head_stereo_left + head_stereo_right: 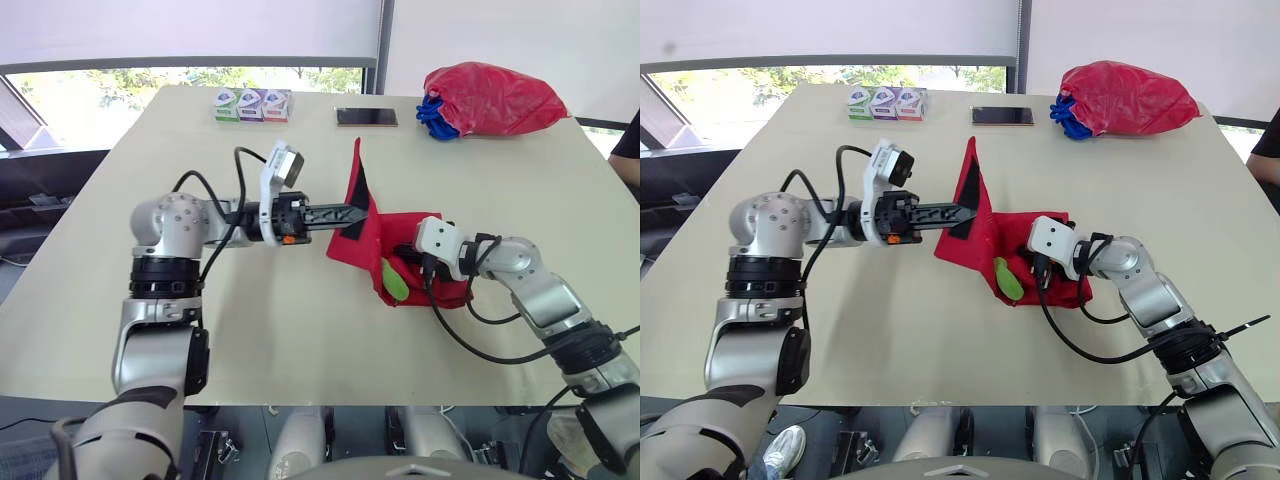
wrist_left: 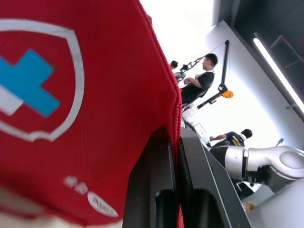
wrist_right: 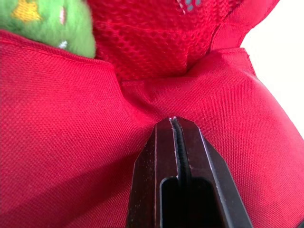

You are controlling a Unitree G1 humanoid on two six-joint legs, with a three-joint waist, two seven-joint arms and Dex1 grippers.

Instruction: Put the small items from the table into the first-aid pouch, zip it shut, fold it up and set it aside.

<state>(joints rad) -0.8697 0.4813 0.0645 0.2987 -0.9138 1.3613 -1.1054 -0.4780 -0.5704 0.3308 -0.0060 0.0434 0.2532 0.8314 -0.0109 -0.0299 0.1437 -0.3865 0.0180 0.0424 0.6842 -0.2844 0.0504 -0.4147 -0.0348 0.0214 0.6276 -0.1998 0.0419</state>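
First-aid pouch [image 1: 392, 232] at mid-table, opened out. One flap stands upright and the rest lies flat on the table [image 1: 230, 330].

Soft red woven cloth with a mesh lining. Judged light and floppy, with no stiffness of its own: it will sag and crease wherever it is not held. Best taken by a hem or the zip edge, not the middle of a panel.

Left gripper [image 1: 350, 212] is closed on the edge of the upright flap, with cloth running between its fingers. Right gripper [image 3: 174, 119] is at the pouch's near right side, fingers pressed together where the cloth puckers. It seems to pinch a thin edge there.

A green soft item [image 1: 393, 279] pokes out of the pouch's near mouth, half in. It looks squashy. It probably needs pushing fully inside, or the zip will catch on it.

Further out, well apart along the far edge:
- three small boxes [image 1: 252, 104] in a row
- a phone [image 1: 366, 117]
- a red bag [image 1: 490, 98] with blue cord [image 1: 432, 112] beside it

None of these crowds the pouch. The boxes are a long reach if they are still to go in. A person's arm [image 1: 628, 140] shows at the table's right edge.
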